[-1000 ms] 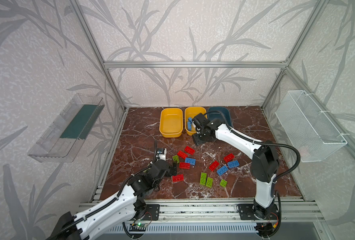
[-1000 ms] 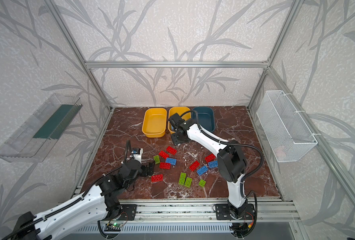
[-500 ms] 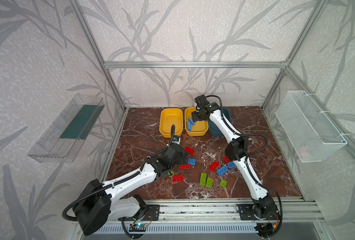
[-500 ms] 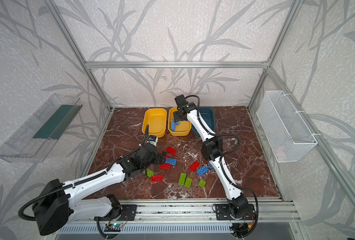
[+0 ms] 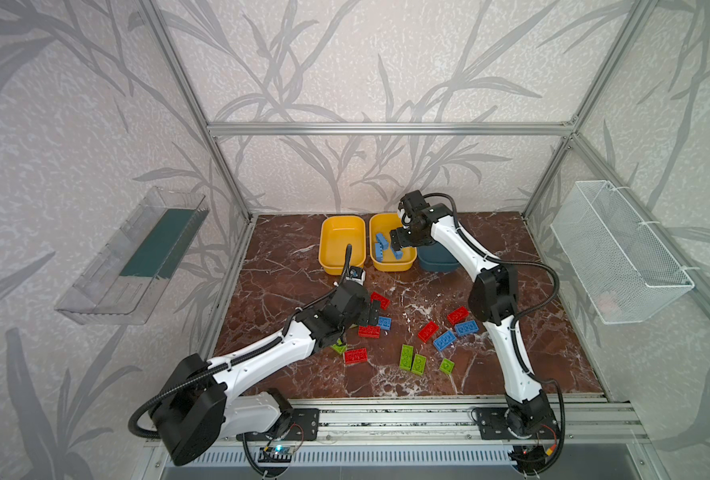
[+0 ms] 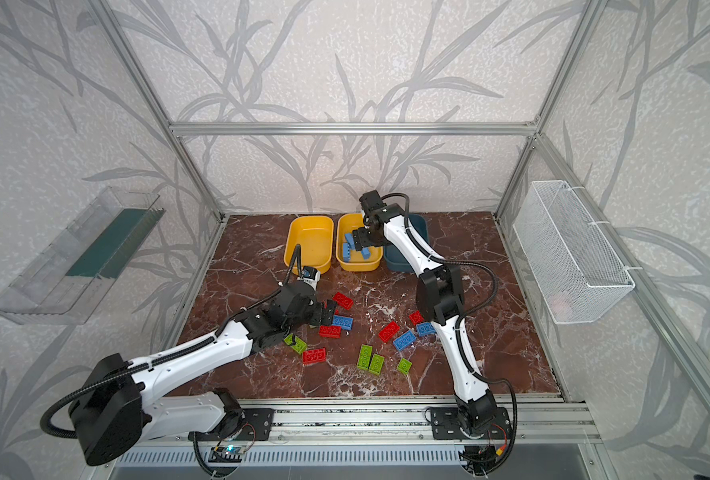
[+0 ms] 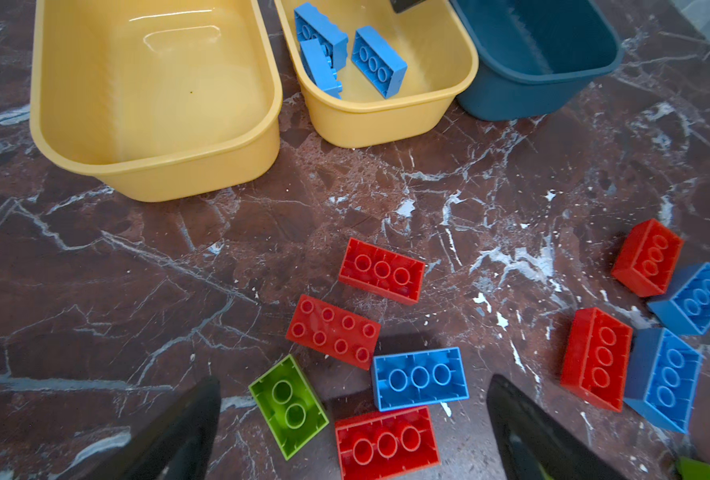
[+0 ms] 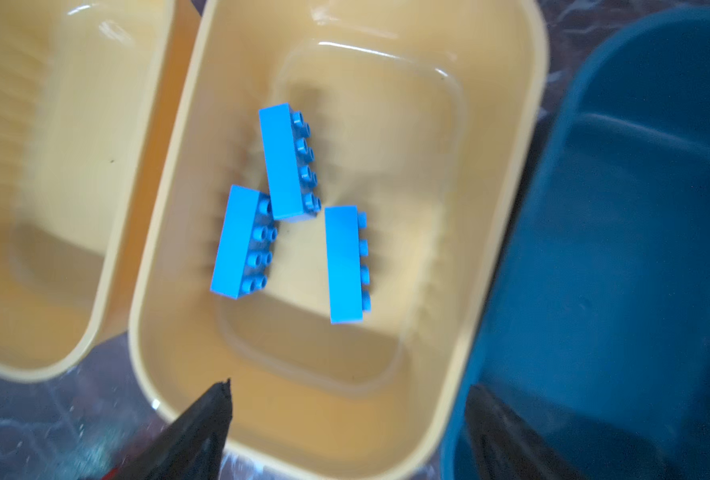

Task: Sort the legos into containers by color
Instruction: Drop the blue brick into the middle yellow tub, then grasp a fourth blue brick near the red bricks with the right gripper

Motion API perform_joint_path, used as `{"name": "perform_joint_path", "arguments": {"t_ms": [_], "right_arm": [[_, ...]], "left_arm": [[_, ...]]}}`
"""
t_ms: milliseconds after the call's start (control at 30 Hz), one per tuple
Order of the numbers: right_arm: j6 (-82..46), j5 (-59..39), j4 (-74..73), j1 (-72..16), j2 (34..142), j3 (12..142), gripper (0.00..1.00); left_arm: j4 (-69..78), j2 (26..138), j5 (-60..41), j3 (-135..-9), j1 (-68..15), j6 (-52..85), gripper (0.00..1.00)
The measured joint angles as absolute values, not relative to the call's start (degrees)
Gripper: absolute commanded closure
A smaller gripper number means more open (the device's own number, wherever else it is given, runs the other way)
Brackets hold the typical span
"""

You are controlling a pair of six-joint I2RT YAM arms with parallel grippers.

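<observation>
Right wrist view: fingers have parted over blue legos in tub.

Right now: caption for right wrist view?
Open right gripper over the middle yellow tub, three blue bricks inside.

- Clear tray on the wall, well apart from the left jaws.
- White wire basket on the other wall, well apart from the right jaws.
- Brown marble table under both pairs of jaws.
</observation>
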State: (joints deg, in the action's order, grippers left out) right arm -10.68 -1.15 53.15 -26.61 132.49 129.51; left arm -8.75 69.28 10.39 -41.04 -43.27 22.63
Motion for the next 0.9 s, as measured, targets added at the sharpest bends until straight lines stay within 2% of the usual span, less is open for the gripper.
{"name": "perform_joint_path", "arguments": {"t_ms": [233,333,467,667,900], "right_arm": [[-10.7,4.2,45.2,-26.7,105.7,94.0,0.09],[-10.6,6.1,43.7,-26.4,98.6,80.5,0.03],[-11.2,7.2,42.8,-25.8,92.0,65.7,0.02],[-14.7,7.3,40.8,-24.6,86.2,52.2,0.02],[-17.9,6.0,39.2,-21.8,84.7,51.0,0.02]], "left_arm": [[-8.3,63.4,8.9,-37.3,-50.3,23.7,0.01],[-8.1,62.1,9.1,-36.4,-53.2,24.3,0.01],[-7.6,61.8,9.5,-35.8,-56.1,25.0,0.01],[-7.0,63.2,10.4,-35.9,-59.7,25.3,0.01],[-7.0,63.5,11.6,-35.9,-61.9,25.6,0.01]]}}
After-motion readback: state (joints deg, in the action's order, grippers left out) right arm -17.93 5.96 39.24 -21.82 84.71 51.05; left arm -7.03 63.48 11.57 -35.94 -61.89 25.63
